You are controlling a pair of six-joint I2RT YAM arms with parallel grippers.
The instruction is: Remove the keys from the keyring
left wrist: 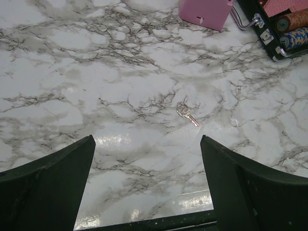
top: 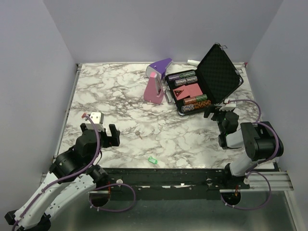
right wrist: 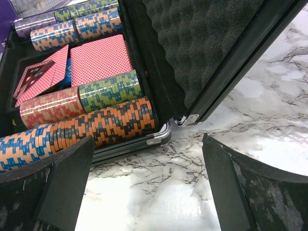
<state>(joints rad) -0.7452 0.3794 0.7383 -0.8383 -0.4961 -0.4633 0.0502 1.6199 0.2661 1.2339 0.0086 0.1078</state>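
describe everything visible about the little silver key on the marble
The silver key is tiny, silvery metal, with a rounded head and a short blade. It lies flat on the marble table, blade angled toward the lower right of the left wrist view, ahead of the open left gripper. Only the table touches it; whether anything hangs from its head is too small to tell.

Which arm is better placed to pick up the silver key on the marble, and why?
Left. The silver key lies just ahead of the open left tool, in line with its gap. The open right tool faces the chip case, away from the key.
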